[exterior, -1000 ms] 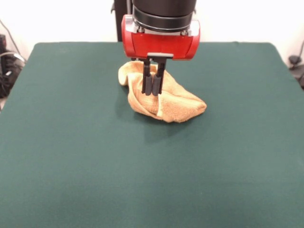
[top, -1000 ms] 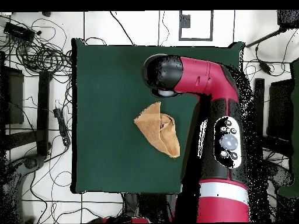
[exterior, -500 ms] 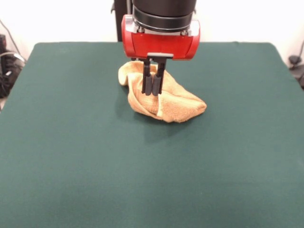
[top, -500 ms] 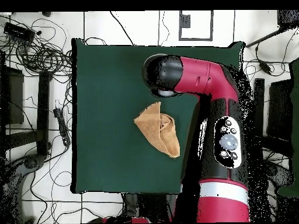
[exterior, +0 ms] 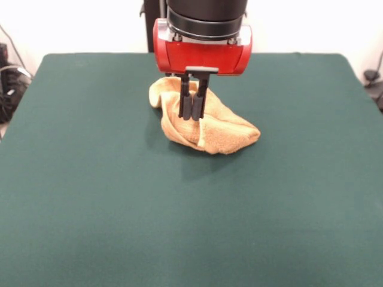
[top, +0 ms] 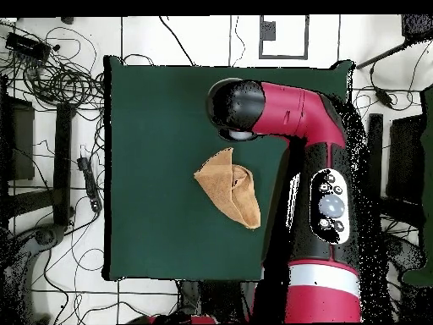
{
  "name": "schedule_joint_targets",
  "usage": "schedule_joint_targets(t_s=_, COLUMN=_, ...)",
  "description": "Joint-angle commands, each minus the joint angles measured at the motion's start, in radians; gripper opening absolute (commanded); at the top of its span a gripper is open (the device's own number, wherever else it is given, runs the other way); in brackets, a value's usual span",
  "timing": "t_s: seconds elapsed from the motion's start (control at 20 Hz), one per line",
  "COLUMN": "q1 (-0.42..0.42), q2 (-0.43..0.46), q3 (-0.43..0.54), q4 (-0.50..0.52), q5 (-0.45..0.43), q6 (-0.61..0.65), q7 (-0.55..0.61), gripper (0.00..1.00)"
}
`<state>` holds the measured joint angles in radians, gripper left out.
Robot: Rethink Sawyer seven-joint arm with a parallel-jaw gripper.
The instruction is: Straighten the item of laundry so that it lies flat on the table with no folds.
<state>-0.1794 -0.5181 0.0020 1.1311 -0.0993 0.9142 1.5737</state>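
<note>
The end effector hangs with fingers pressed together, pinching nothing, in front of the crumpled towel near the desk's far middle. Looks like the pre-grasp step; next it probably needs to spread, drop and catch an edge.

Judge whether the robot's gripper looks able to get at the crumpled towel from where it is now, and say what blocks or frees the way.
Probably yes. The gripper, fingers close together, stands in front of the folded towel with nothing between them, and nothing else lies on the table around it.
</note>
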Motion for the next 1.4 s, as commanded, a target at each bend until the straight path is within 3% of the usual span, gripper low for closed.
schedule_joint_targets(t_s=0.05, q1=-0.004, q2=0.030, q3=0.070, q4=0.089, q5=0.024, q6=0.063, q7=0.074, gripper=0.00)
schedule_joint_targets(t_s=1.4, q1=-0.004, q2=0.027, q3=0.069, q4=0.099, q5=0.033, q6=0.051, q7=0.094, gripper=0.00)
